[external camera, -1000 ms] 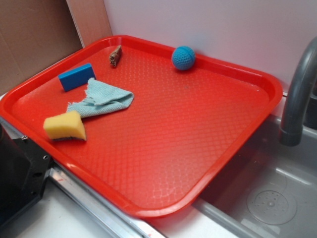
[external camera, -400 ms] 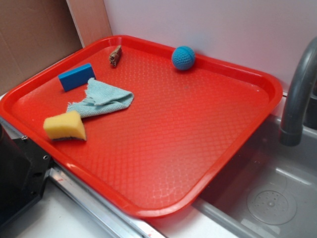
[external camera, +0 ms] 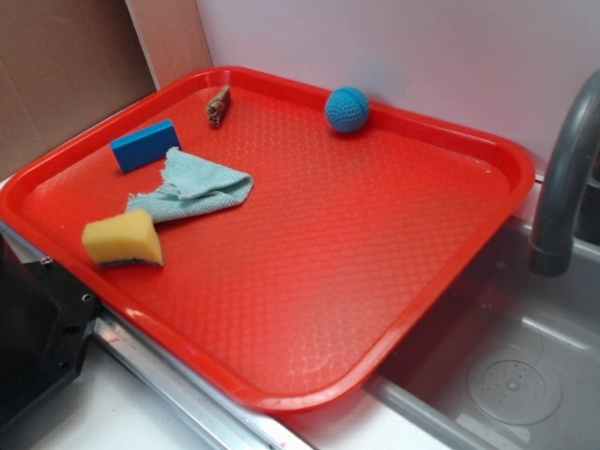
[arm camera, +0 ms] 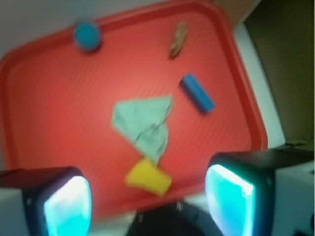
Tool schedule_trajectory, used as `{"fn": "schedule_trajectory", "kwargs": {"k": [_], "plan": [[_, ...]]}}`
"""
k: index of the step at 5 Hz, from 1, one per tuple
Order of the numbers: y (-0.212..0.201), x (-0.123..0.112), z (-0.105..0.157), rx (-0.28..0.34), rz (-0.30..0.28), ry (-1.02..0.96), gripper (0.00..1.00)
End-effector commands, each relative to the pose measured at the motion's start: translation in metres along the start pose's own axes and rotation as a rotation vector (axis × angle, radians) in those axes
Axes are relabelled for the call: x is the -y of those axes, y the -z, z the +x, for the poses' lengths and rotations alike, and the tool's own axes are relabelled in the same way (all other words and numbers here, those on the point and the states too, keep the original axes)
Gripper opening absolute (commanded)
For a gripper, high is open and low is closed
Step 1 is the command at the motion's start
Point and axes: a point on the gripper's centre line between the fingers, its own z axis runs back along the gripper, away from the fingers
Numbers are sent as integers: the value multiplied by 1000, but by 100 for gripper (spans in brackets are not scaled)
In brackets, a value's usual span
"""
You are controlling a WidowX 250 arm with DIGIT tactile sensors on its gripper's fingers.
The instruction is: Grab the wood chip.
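Wood chip (external camera: 218, 105) – unmarked – by tray (external camera: 309, 281) rim.

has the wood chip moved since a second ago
No. In the exterior view the wood chip lies by the red tray's far rim, left of the blue ball, same as before.

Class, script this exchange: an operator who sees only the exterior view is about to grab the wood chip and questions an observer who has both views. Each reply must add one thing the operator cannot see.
Operator: My view shows the tray but no gripper. Is the tool open or shut?
Observer: Open. In the wrist view the gripper holds nothing.
Operator: Is it close to its target?
Observer: No. The chip sits near the top of the wrist picture, and the fingers are at the bottom.
Operator: What lies between them?
Observer: The sponge is nearest the fingers, then the cloth.
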Motion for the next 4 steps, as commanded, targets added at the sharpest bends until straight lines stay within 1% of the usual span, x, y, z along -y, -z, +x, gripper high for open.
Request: {"fn": "schedule_trajectory", "kwargs": {"k": [1, 2, 3, 4], "plan": [[43, -21, 58, 229, 47, -296, 100], [75, -26, 83, 245, 41, -312, 100], [114, -31, 108, 220, 92, -298, 100], [146, -38, 122, 179, 146, -292, 100]]}}
